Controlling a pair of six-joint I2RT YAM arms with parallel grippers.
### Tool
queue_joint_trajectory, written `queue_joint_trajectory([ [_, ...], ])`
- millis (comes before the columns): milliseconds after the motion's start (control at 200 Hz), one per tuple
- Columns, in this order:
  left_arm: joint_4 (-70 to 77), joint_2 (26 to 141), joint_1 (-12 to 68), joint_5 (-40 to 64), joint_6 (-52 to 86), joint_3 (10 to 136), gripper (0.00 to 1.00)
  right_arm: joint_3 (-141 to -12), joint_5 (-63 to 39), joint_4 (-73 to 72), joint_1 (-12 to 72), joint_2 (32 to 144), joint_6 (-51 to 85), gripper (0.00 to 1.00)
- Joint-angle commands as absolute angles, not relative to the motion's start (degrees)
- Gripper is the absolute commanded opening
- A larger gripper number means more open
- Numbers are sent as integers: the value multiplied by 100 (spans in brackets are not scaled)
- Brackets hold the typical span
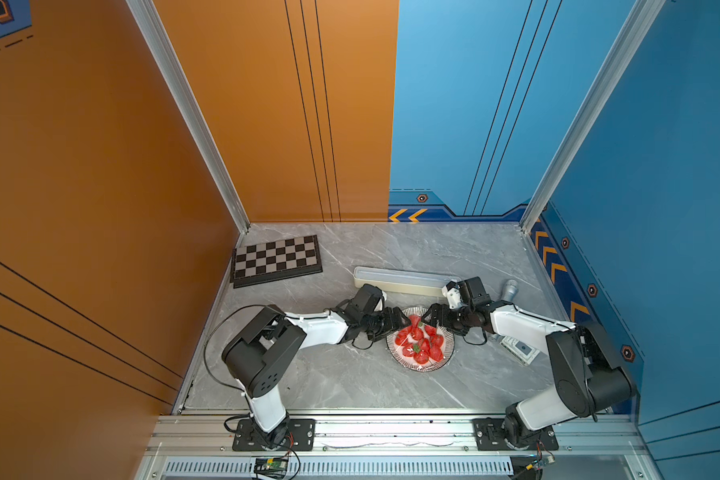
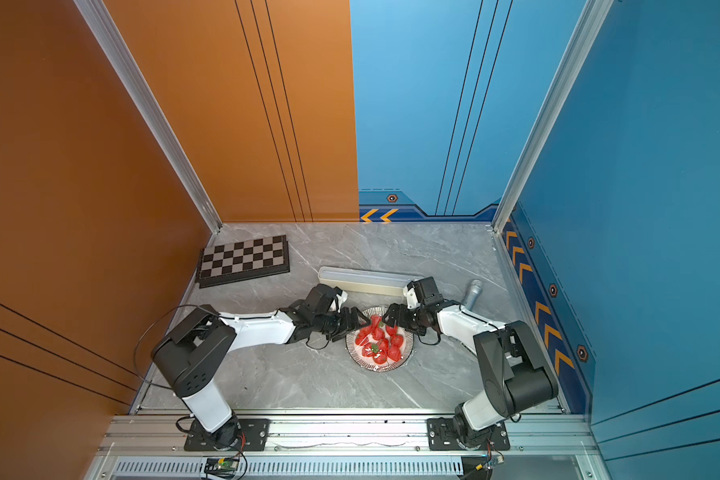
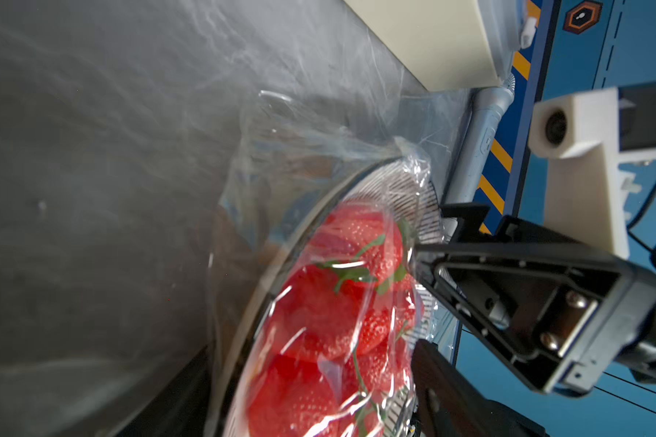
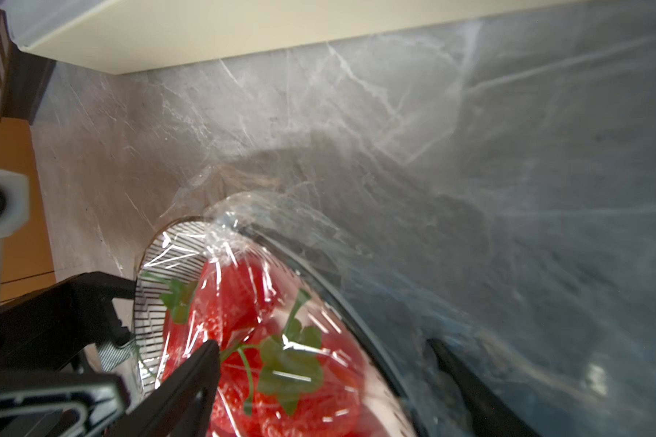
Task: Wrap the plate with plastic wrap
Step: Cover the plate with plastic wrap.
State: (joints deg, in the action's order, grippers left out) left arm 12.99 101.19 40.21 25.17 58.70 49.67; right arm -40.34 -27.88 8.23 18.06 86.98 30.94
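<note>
Top views show the grey table [image 1: 329, 374] with the plate [image 1: 420, 366] of strawberries [image 1: 418, 347] on it. Plastic wrap [image 4: 239, 234] covers the plate, and loose film spills past the far rim. The left gripper [image 1: 398, 322] and right gripper [image 1: 430, 319], both with jaws spread, flank that rim equally closely.

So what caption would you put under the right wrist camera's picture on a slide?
Crinkled plastic wrap lies over the strawberries on the striped plate, the cream dispenser box beyond.

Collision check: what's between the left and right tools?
A strawberry on the plate's far side, in both top views; wrist views show plastic wrap over it.
</note>
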Motion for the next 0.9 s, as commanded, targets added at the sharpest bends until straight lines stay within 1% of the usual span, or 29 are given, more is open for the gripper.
queue_joint_trajectory([
  [0, 1647, 10359, 3906, 2973, 5650, 5494, 79, -3794, -3172, 304, 1967, 8454, 3782, 86],
  [85, 1624, 10438, 3753, 2962, 5550, 5517, 80, -3783, -2953, 440, 1942, 8292, 3796, 86],
  [165, 1179, 10236, 3566, 2715, 5241, 5399, 81, -3741, -2812, 610, 1690, 8082, 3704, 86],
  [305, 72, 9550, 3201, 2250, 4601, 5127, 85, -3867, -2846, 1285, 1222, 8016, 3287, 87],
  [445, -464, 8747, 2896, 2312, 4555, 4698, 85, -3885, -2813, 1541, 1017, 7893, 3120, 88],
  [621, -615, 8175, 3228, 2766, 5329, 4279, 85, -4089, -2909, 1538, 1046, 8170, 3111, 91],
  [666, -615, 8133, 3389, 2784, 5498, 4250, 85, -4152, -2897, 1532, 1095, 8262, 3095, 97],
  [711, -536, 8147, 3528, 2834, 5649, 4255, 85, -4207, -2857, 1509, 1134, 8357, 3069, 100],
  [776, -260, 8225, 3682, 2915, 5868, 4251, 85, -4259, -2916, 1393, 1168, 8528, 3059, 100],
  [786, -223, 8250, 3707, 2917, 5899, 4251, 89, -4260, -2917, 1379, 1169, 8548, 3061, 100],
  [811, -143, 8312, 3745, 2921, 5946, 4259, 91, -4296, -2918, 1338, 1187, 8604, 3067, 100],
  [896, 56, 8613, 3843, 2918, 6038, 4315, 91, -4405, -2897, 1260, 1262, 8751, 3043, 100],
])
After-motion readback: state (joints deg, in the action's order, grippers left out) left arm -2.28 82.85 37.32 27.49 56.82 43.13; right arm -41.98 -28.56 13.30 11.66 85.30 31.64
